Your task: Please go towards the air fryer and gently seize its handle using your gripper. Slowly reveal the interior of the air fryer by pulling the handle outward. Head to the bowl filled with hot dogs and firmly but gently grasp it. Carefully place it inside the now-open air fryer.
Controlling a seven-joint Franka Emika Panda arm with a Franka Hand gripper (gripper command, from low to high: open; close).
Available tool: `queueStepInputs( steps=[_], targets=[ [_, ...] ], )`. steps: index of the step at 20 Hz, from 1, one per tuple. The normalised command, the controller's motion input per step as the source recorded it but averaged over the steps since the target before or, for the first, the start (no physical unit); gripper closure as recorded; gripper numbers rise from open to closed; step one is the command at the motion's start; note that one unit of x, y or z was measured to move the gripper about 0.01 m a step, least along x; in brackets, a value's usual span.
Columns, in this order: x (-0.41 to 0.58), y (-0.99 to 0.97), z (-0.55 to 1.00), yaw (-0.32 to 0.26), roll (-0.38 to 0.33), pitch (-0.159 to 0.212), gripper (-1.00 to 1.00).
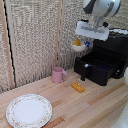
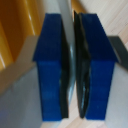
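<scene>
In the exterior view my gripper (image 1: pixel 83 44) hangs in the air, shut on the rim of the small white bowl (image 1: pixel 77 48), which holds yellow-orange hot dogs (image 1: pixel 77 43). The bowl is lifted above and to the exterior view's left of the black air fryer (image 1: pixel 114 47). Its drawer (image 1: pixel 101 69) is pulled out, with the short handle (image 1: pixel 84 75) sticking out of the drawer front. In the wrist view the blue pads (image 2: pixel 50 70) of my gripper (image 2: pixel 74 70) clamp a thin pale rim (image 2: pixel 65 15) between them.
A pink mug (image 1: pixel 58 75) stands on the wooden table (image 1: pixel 95 102) left of the drawer. A flat orange piece (image 1: pixel 77 87) lies in front of the drawer. A large patterned plate (image 1: pixel 29 110) sits at the near left. A woven screen (image 1: pixel 35 35) backs the scene.
</scene>
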Motion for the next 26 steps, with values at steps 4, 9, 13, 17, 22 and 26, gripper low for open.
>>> queueStepInputs(
  steps=[4, 9, 13, 17, 22, 26],
  targets=[
    [0.000, -0.98, -0.09, -0.080, 0.000, 0.033, 1.00],
    [0.000, -0.86, -0.12, -0.126, 0.000, 0.026, 1.00],
    [0.026, -0.55, -0.27, -0.243, 0.000, -0.001, 1.00],
    [0.154, -0.34, -0.31, -0.262, -0.014, 0.000, 1.00],
    [0.206, -0.08, -0.34, -0.113, -0.114, 0.056, 1.00],
    [0.293, -0.04, -0.41, -0.025, -0.097, 0.069, 1.00]
  ],
)
